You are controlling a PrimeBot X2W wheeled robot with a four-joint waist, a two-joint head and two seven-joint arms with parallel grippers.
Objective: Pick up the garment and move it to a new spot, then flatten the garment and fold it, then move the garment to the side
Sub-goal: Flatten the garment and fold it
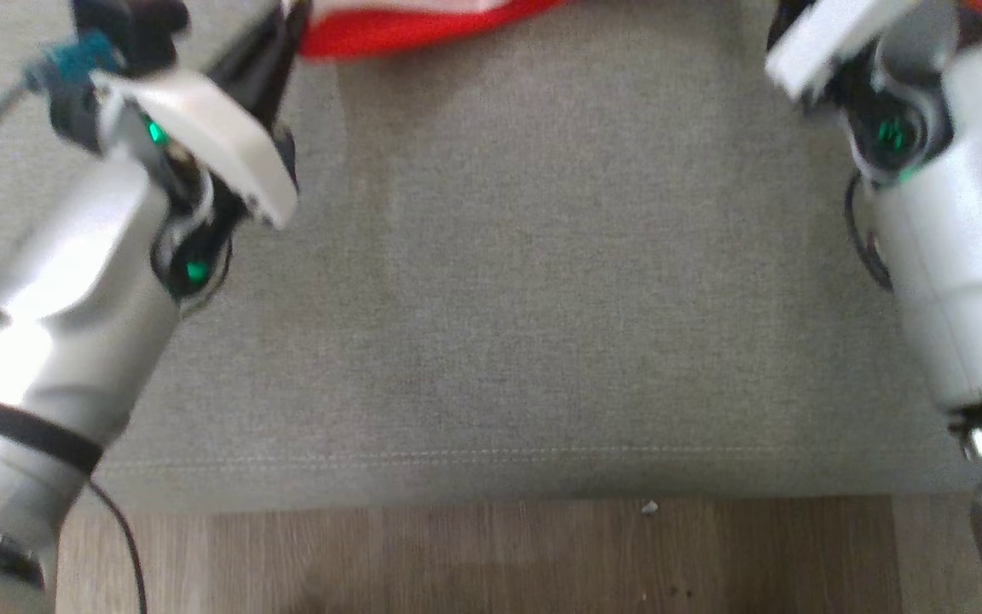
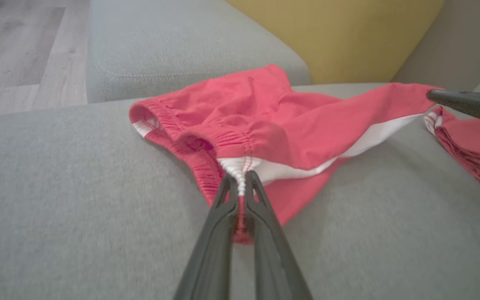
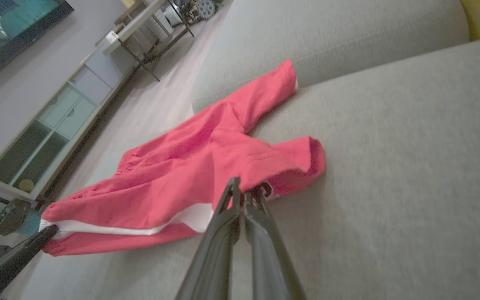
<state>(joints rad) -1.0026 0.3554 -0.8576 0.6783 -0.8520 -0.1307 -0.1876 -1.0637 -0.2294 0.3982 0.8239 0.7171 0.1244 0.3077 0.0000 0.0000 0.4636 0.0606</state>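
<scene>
Left gripper (image 2: 242, 185) clamping garment (image 2: 265, 121) waistband, right gripper (image 3: 245, 195) clamping hem, above sofa seat (image 2: 77, 187); 2 thin pinches (fabric bunched) risking slip under tension.

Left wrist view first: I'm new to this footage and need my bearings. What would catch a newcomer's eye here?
The red garment with its white stripe stands out, lying rumpled on the grey sofa. The left gripper is shut on its gathered waistband, and the right gripper is shut on another edge of it. Behind the seat, a yellow cushion glows in the left wrist view.
</scene>
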